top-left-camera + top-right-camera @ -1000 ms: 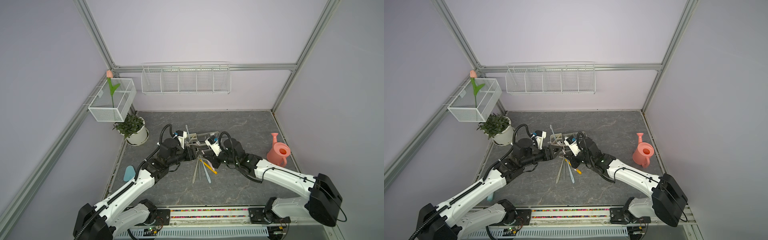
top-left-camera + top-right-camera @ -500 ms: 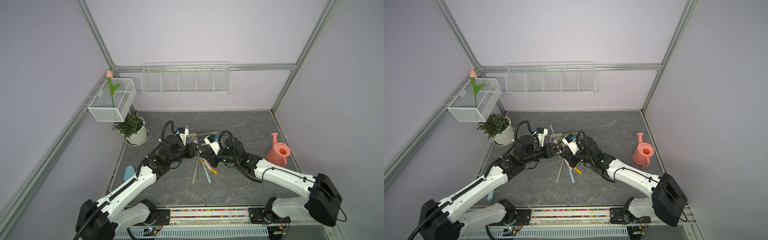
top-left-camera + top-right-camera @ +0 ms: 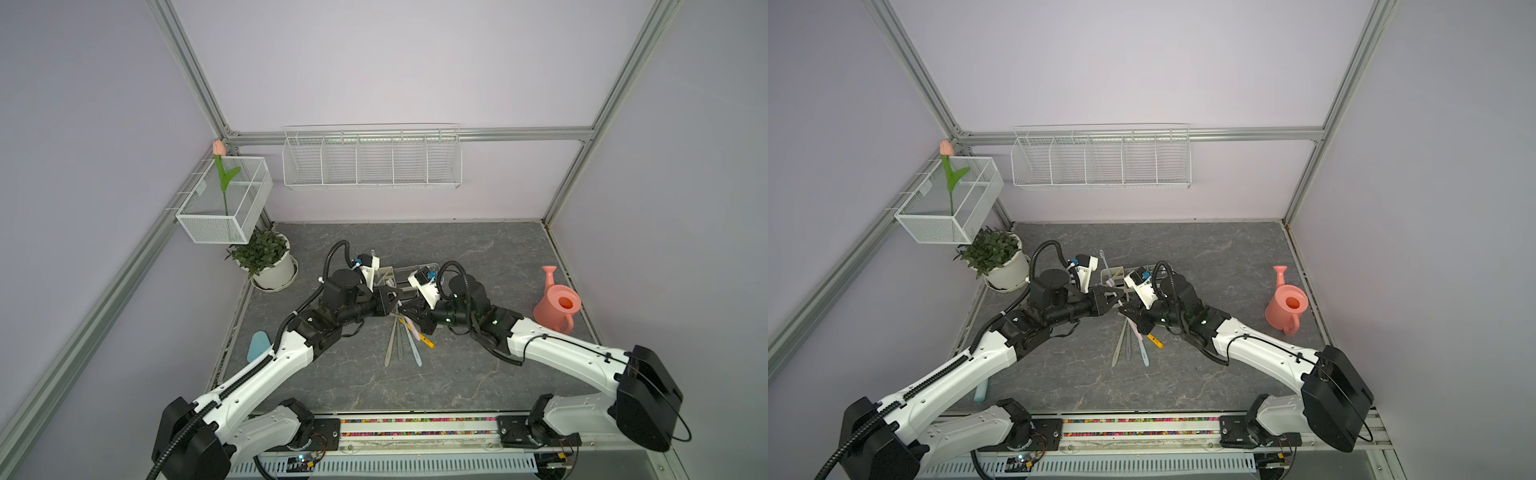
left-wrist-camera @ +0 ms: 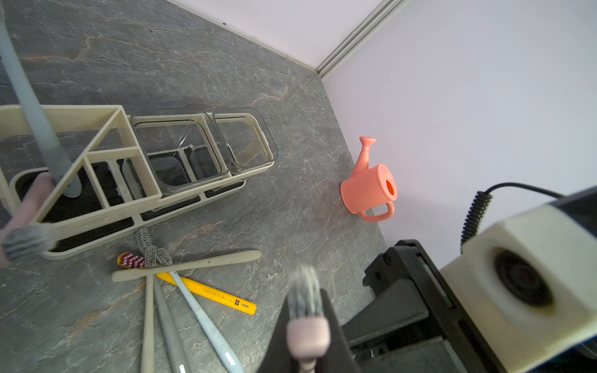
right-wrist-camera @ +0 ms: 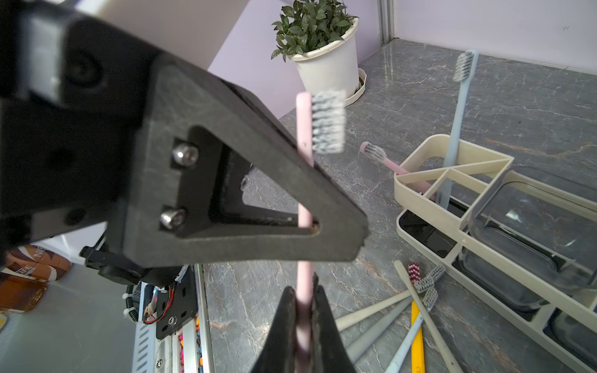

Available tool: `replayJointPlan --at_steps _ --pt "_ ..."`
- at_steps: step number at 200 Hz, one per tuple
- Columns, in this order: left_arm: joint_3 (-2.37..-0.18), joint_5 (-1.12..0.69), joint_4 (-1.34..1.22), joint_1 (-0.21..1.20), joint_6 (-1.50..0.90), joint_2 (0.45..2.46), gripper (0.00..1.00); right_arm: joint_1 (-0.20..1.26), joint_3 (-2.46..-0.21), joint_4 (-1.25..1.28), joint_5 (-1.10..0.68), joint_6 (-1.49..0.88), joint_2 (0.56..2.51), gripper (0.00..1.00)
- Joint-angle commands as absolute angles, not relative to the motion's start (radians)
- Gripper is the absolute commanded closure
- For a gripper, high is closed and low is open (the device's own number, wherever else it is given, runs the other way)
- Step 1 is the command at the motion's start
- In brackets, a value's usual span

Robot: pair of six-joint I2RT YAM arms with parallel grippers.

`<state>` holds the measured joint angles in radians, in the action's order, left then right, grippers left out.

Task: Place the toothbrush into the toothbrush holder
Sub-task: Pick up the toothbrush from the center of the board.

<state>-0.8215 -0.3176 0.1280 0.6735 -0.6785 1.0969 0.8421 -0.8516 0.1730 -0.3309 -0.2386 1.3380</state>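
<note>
Grey stone-pattern table (image 3: 457,257) carries both arms, which meet near its middle in both top views. On the walls we note a long white wire basket (image 3: 372,156) and a white mesh box (image 3: 224,203). A potted plant (image 3: 266,262) stands by the left wall and a coral watering can (image 3: 557,305) by the right. The toothbrush holder (image 4: 106,210) sits just behind the grippers. Its cream bin holds a blue-grey toothbrush (image 5: 455,106) standing up and a pink one (image 5: 387,163) leaning on the rim; both clear cups hold nothing. Loose toothbrushes (image 4: 181,266) lie fanned on the table just in front of the holder, over a yellow one (image 4: 210,292). The pink toothbrush (image 5: 304,193) is off the table, near the holder's cream end; we cannot tell its tilt. The left gripper (image 4: 307,342) is pinched on it just below the bristles. The right gripper (image 5: 303,306) is pinched on its handle further down.
</note>
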Motion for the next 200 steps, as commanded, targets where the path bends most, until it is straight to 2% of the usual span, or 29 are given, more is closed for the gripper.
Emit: replayJointPlan --at_steps 1,75,110,123,146,200 --pt "-0.846 -0.317 0.117 0.673 -0.672 1.088 0.92 0.849 -0.868 0.238 -0.367 -0.267 1.344 0.90" --pt "-0.842 -0.323 0.085 0.674 -0.695 1.095 0.92 0.851 -0.851 0.334 -0.378 -0.346 1.366 0.92" --pt "-0.835 -0.312 0.081 0.675 -0.713 1.082 0.76 0.851 -0.844 0.384 -0.337 -0.408 1.392 0.93" --pt "-0.833 -0.309 0.080 0.675 -0.714 1.074 0.74 0.852 -0.844 0.405 -0.334 -0.432 1.404 0.93" --pt "-0.830 -0.313 0.077 0.675 -0.706 1.064 0.82 0.852 -0.848 0.423 -0.331 -0.448 1.413 0.93" --pt "-0.822 -0.301 0.077 0.675 -0.701 1.054 0.88 0.854 -0.843 0.397 -0.286 -0.456 1.388 0.93"
